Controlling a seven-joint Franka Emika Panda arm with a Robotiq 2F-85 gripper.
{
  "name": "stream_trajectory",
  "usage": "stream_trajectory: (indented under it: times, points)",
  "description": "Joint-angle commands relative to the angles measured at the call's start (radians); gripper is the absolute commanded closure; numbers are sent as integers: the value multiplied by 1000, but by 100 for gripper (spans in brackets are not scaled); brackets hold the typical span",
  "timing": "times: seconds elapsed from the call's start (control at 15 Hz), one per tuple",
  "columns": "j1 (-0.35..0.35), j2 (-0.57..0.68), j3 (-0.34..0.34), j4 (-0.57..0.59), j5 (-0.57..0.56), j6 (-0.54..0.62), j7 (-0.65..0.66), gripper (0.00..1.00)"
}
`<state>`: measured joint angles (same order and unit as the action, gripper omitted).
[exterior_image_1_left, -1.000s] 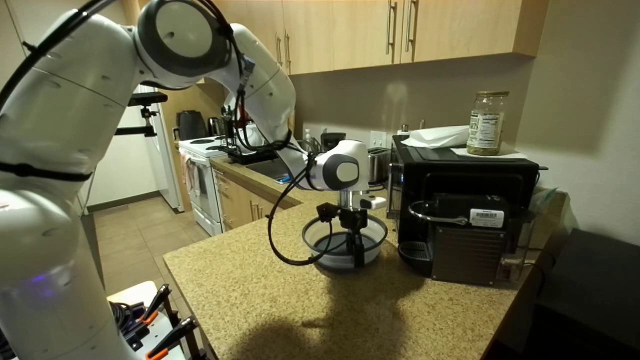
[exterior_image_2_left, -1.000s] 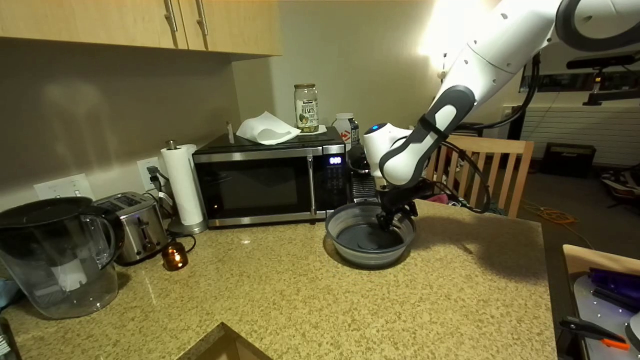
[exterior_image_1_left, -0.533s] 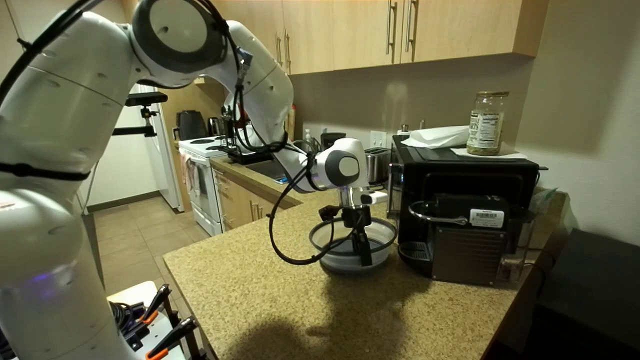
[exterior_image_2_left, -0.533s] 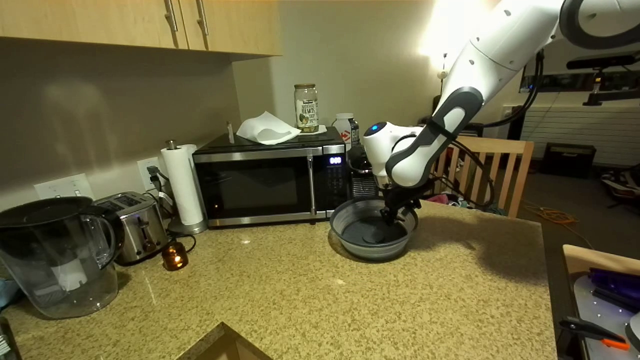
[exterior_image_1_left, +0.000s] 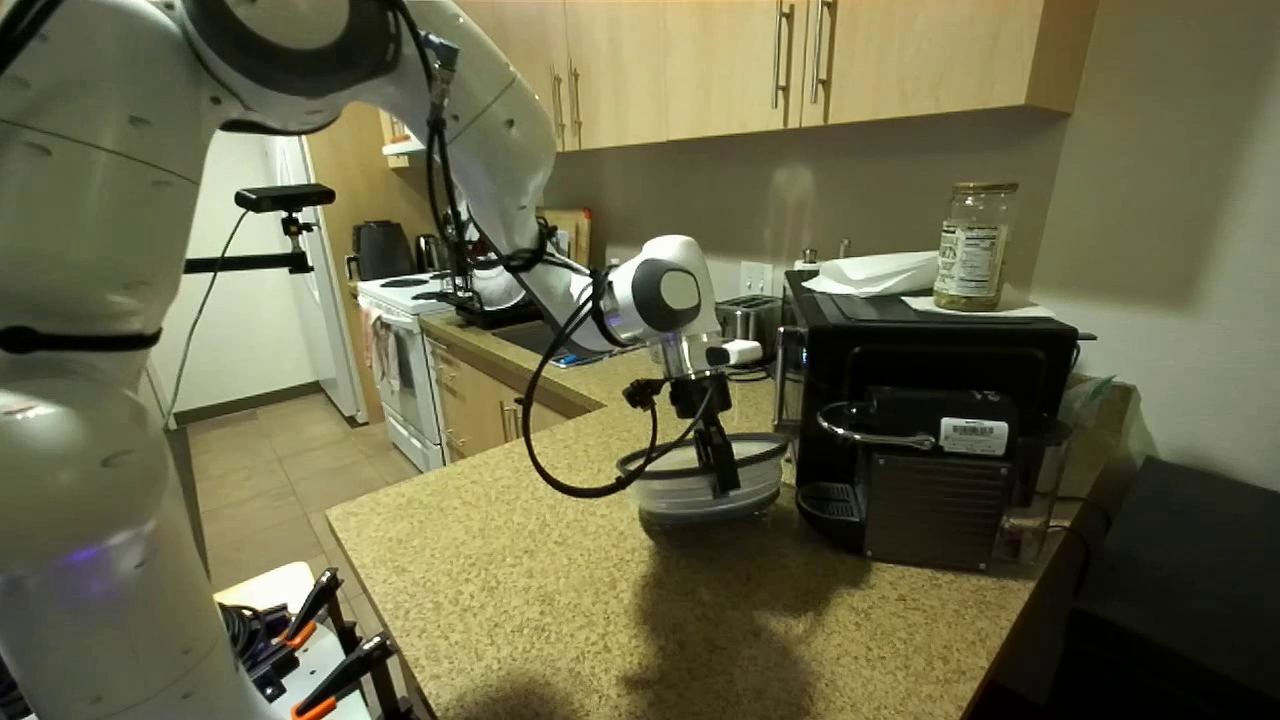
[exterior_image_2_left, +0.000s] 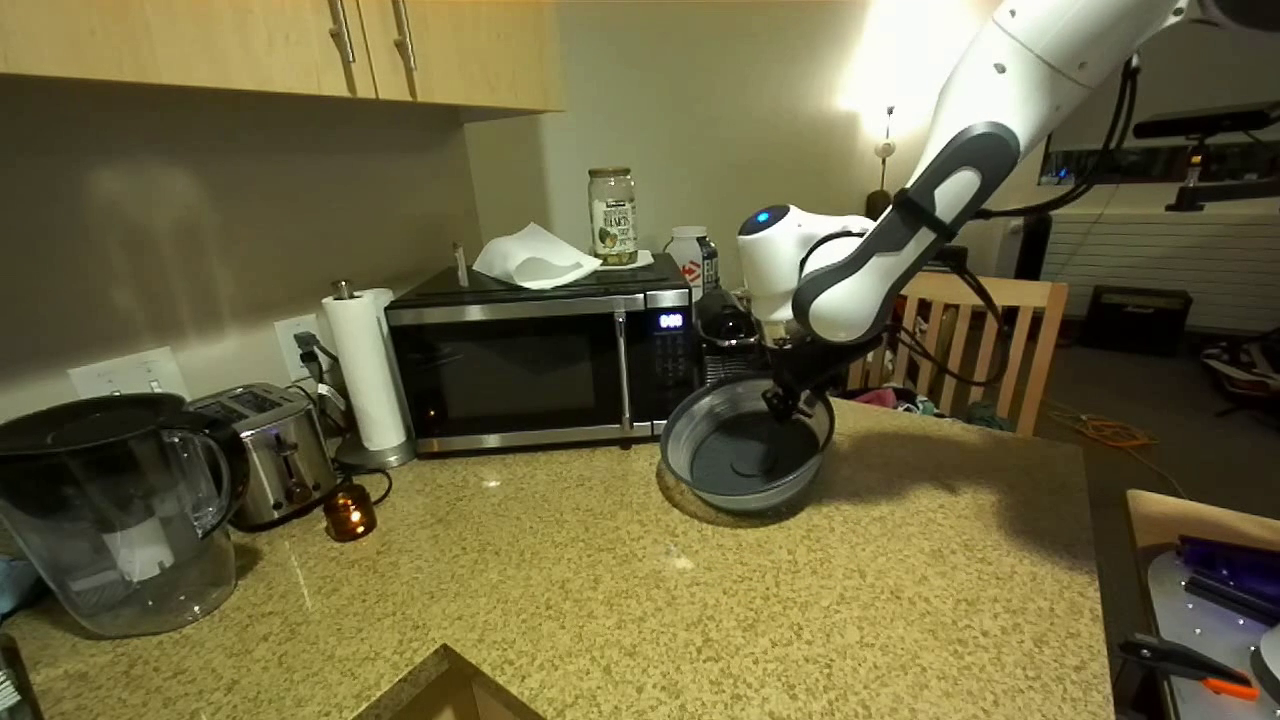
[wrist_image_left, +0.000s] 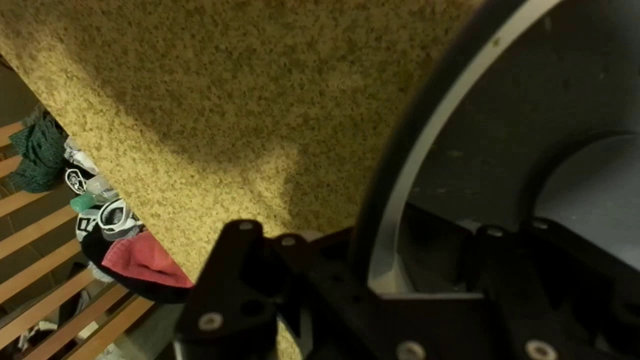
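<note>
A grey collapsible bowl with a dark rim (exterior_image_2_left: 690, 440) hangs from my gripper (exterior_image_2_left: 787, 405), tilted so that its open top leans toward the camera in this exterior view. My gripper (exterior_image_1_left: 722, 478) is shut on the bowl's wall, one finger outside and the other inside. In the wrist view the bowl's pale inner edge (wrist_image_left: 425, 135) runs down between the dark fingers of the gripper (wrist_image_left: 392, 255). Nothing shows inside the bowl. Its raised side stands off the counter; whether the lowest edge still touches, I cannot tell.
Close behind the bowl stand a black microwave (exterior_image_2_left: 520, 370) and a coffee machine (exterior_image_1_left: 940, 480). Farther along are a paper towel roll (exterior_image_2_left: 365, 370), toaster (exterior_image_2_left: 275, 450), amber jar (exterior_image_2_left: 350, 512) and water pitcher (exterior_image_2_left: 110, 520). A chair (exterior_image_2_left: 980, 330) with clothes stands beyond the counter edge.
My gripper has risen with the bowl. The bowl, level earlier, now tilts. The arm's upper links have drawn back.
</note>
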<state>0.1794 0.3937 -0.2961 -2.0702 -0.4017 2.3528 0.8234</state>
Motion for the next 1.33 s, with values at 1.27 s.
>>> stream_trajectory:
  times: [1.27]
  points:
    - [-36,-254,223,-131,-512,-330,389,96]
